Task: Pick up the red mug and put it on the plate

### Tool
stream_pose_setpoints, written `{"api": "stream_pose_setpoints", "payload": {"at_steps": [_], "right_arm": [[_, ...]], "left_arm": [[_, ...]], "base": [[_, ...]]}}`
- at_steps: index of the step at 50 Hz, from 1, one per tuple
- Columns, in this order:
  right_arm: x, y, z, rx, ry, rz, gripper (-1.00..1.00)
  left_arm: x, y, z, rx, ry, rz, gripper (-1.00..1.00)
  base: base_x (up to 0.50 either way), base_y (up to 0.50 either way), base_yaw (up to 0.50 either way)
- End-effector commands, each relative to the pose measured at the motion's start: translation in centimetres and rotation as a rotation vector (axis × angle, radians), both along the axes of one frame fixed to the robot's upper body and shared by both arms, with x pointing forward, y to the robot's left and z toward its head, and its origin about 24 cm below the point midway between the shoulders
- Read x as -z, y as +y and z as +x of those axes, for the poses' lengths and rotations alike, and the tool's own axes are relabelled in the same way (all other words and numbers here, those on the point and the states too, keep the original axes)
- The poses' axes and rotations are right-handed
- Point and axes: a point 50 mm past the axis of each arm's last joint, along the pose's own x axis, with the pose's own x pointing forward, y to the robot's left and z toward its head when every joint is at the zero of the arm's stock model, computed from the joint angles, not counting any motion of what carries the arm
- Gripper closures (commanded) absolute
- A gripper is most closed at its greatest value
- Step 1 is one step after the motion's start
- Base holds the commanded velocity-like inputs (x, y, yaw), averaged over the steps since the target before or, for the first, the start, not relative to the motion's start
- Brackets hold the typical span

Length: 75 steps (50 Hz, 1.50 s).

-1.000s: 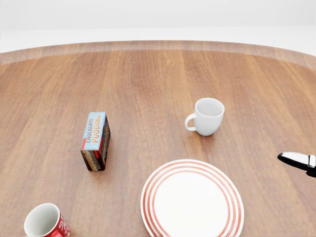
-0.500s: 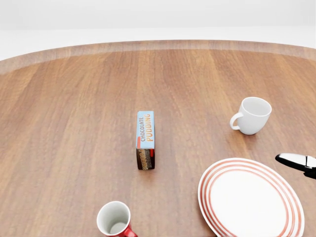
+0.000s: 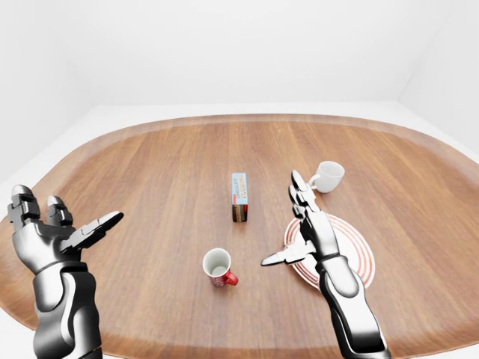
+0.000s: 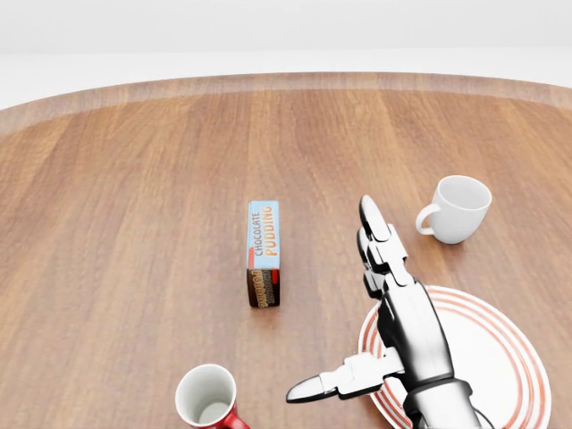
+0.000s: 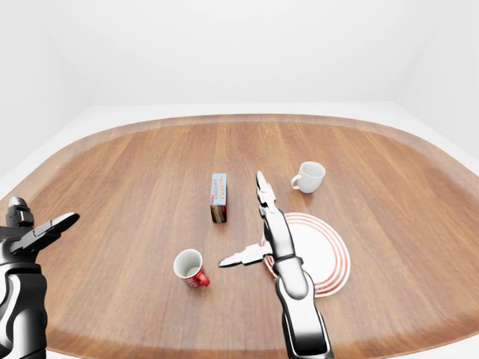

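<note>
Standing upright, mouth up — red mug, both hands' fingers splayed wide, empty, plate bare.

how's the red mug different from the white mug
The red mug is red outside with white lettering; the white mug is plain white. The red mug sits nearer the view's bottom, left of the plate; the white mug sits above the plate. Both stand upright, open side up, white inside.

A bare white simulated room holding one oval wooden table with tableware.
</note>
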Motion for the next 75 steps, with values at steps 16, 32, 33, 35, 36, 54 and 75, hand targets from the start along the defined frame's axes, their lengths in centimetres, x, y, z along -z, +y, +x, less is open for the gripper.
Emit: {"api": "stream_pose_setpoints", "payload": {"at_steps": [16, 32, 33, 35, 36, 54, 75], "right_arm": [[3.5, 5.7, -1.5, -0.185, 0.124, -0.099, -1.00], [5.1, 8.0, -2.1, -0.261, 0.168, -0.141, -1.00], [5.3, 8.1, -2.1, -0.264, 0.171, -0.145, -1.00], [5.4, 8.4, -2.1, -0.276, 0.175, -0.152, -1.00], [5.4, 8.5, -2.1, -0.278, 0.175, -0.157, -1.00], [6.9, 10.5, 0.1, -0.332, 0.232, -0.200, -1.00], [10.7, 10.5, 1.2, -0.322, 0.351, -0.244, -1.00]], "left_arm": [[0.1, -0.1, 0.1, 0.003, 0.003, 0.001, -1.00], [0.0, -0.2, 0.1, 0.004, 0.002, 0.002, -1.00], [0.1, -0.3, 0.1, 0.005, 0.004, 0.003, -1.00], [0.2, -0.2, 0.2, 0.006, 0.009, 0.001, -1.00], [0.2, -0.2, 0.2, 0.006, 0.009, 0.001, -1.00], [0.2, -0.2, 0.2, 0.007, 0.010, 0.000, -1.00], [-0.1, -0.3, 0.0, 0.005, -0.004, 0.005, -1.00]], "base": [[0.00, 0.00, 0.00], [0.00, 0.00, 0.00], [0.00, 0.00, 0.00], [0.00, 0.00, 0.00], [0.00, 0.00, 0.00], [0.00, 0.00, 0.00], [0.00, 0.00, 0.00]]}}
